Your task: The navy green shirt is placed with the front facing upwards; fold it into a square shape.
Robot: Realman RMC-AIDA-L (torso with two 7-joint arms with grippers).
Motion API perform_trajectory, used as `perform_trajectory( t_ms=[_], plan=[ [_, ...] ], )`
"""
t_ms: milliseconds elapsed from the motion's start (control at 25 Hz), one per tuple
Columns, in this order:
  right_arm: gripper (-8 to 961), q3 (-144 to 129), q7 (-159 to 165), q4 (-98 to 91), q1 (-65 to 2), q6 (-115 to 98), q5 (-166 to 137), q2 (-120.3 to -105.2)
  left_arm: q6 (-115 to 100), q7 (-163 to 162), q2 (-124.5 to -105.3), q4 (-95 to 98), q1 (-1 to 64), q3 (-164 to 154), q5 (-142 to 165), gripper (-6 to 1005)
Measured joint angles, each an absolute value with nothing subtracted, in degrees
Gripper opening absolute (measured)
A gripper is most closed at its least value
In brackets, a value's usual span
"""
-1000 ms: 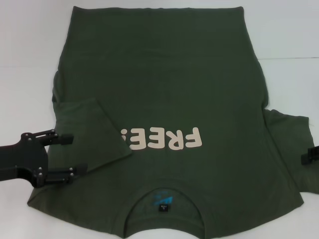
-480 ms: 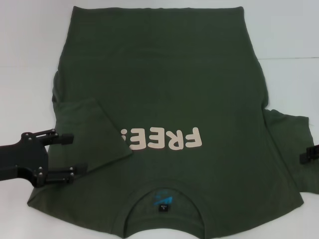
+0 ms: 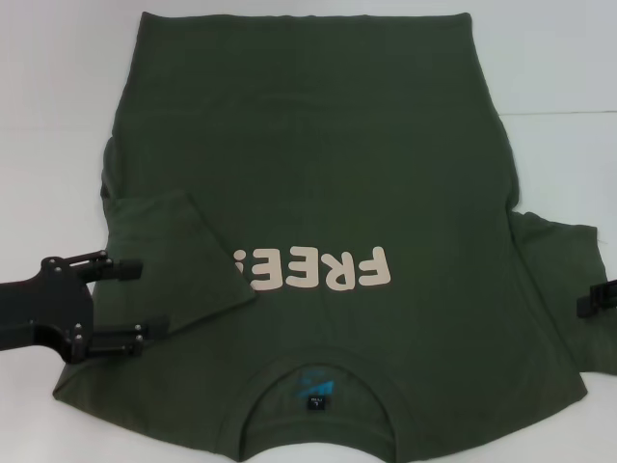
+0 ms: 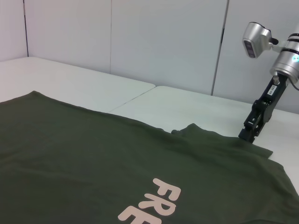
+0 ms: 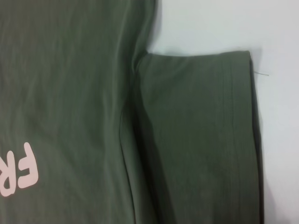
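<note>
Navy green shirt (image 3: 318,193) is lying front-up on the white bench (image 3: 58,116), collar nearest the robot, its left sleeve (image 3: 178,256) already lying folded in over the chest. Left claw (image 3: 135,297) is hanging open over that fold, gripping nothing. Right claw (image 3: 590,302) is sitting at the outspread right sleeve (image 5: 196,135); whether it is open I cannot tell. A shallow pinch there risks dragging the body crooked and spoiling the square.

Three views — one overhead, two close.
Head looks down on the shirt (image 3: 318,174); left wrist peers across it — right wrist hovers over one sleeve.
</note>
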State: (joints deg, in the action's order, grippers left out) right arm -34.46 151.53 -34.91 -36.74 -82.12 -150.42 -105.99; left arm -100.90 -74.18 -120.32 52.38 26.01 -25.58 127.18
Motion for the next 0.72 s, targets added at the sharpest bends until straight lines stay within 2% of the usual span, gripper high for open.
perform_trajectory(
  t_ms=[720],
  plan=[
    [766, -31.19, 151.66, -32.64, -36.99, -81.5, -149.92, -106.03, -100.9, -74.18, -120.32, 52.38, 26.02, -25.58, 127.18, 848]
  ],
)
